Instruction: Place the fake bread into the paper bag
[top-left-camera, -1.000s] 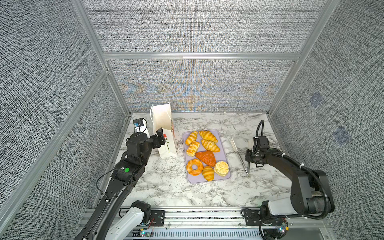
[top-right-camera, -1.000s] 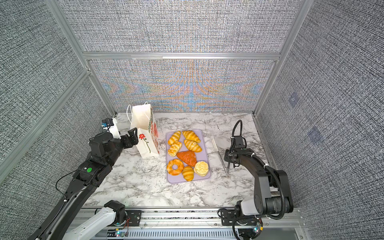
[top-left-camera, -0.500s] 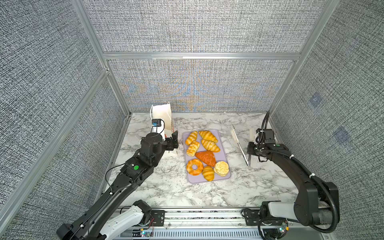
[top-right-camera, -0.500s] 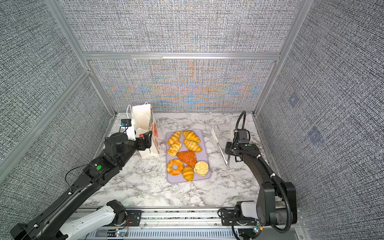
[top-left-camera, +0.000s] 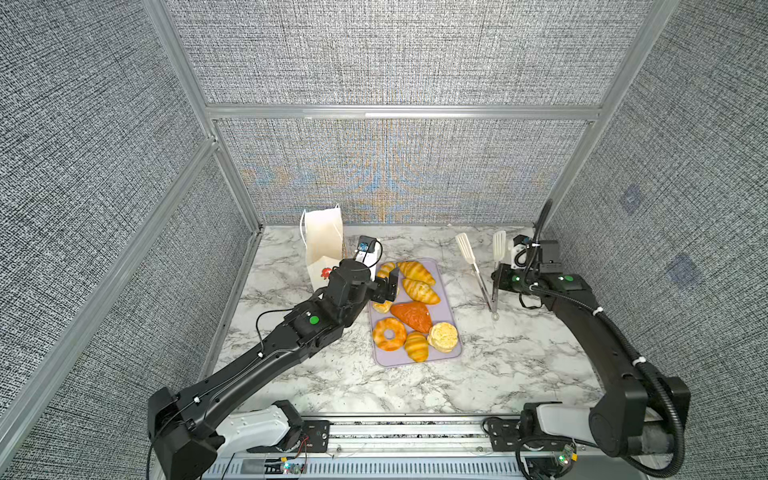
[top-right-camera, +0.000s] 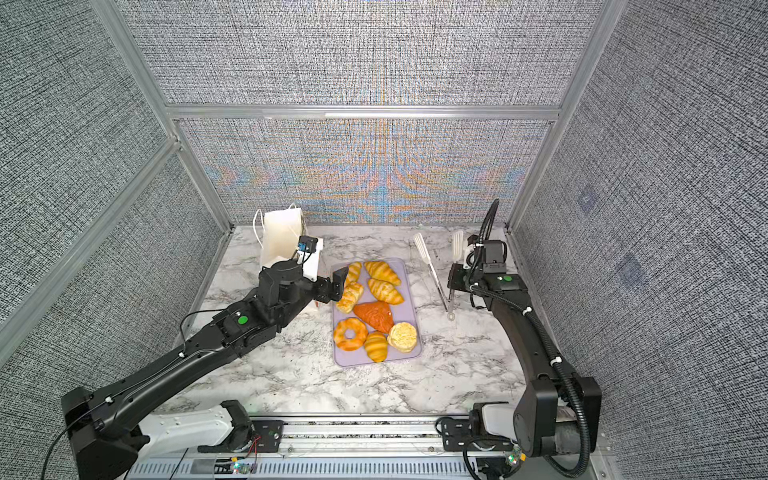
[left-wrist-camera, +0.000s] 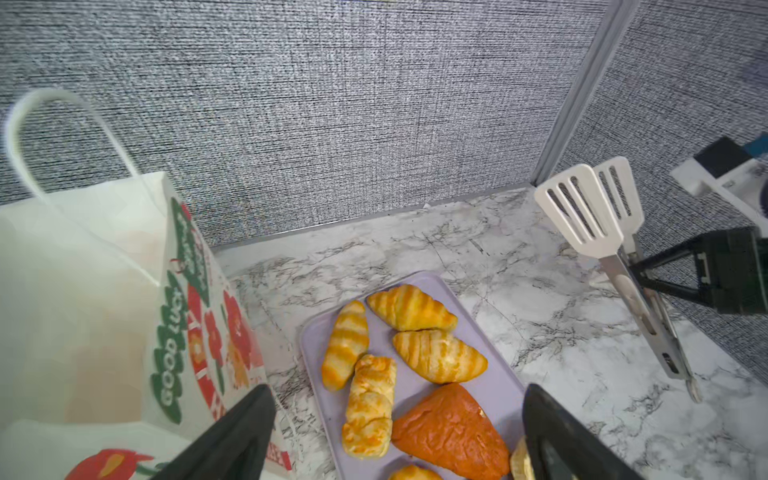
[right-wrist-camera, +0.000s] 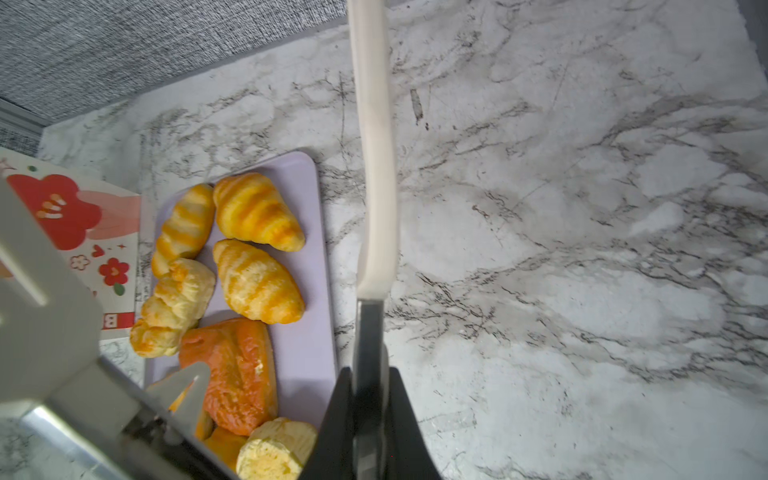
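Observation:
Several pieces of fake bread lie on a lilac tray (top-left-camera: 445, 291): croissants (top-left-camera: 417, 271), a braided roll (left-wrist-camera: 370, 407), an orange-brown triangular piece (top-left-camera: 411, 316), a ring doughnut (top-left-camera: 389, 333) and a pale bun (top-left-camera: 443, 336). The white paper bag (top-left-camera: 323, 241) stands upright at the back left, its flower print toward the tray (left-wrist-camera: 195, 332). My left gripper (top-left-camera: 388, 286) hangs open over the tray's left edge, above the braided roll (left-wrist-camera: 395, 432), holding nothing. My right gripper (top-left-camera: 498, 282) is shut on one arm of the tongs (right-wrist-camera: 374, 166), right of the tray (right-wrist-camera: 368, 419).
The metal tongs (top-left-camera: 478, 274) have white slotted tips and spread in a V toward the back wall, their hinge end low near the marble tabletop (top-left-camera: 519, 353). Grey fabric walls close the back and both sides. The bag almost touches the tray's left edge.
My left arm has swung from beside the bag to over the tray's left edge. My right gripper has moved toward the back wall with the tongs, whose arms now spread apart.

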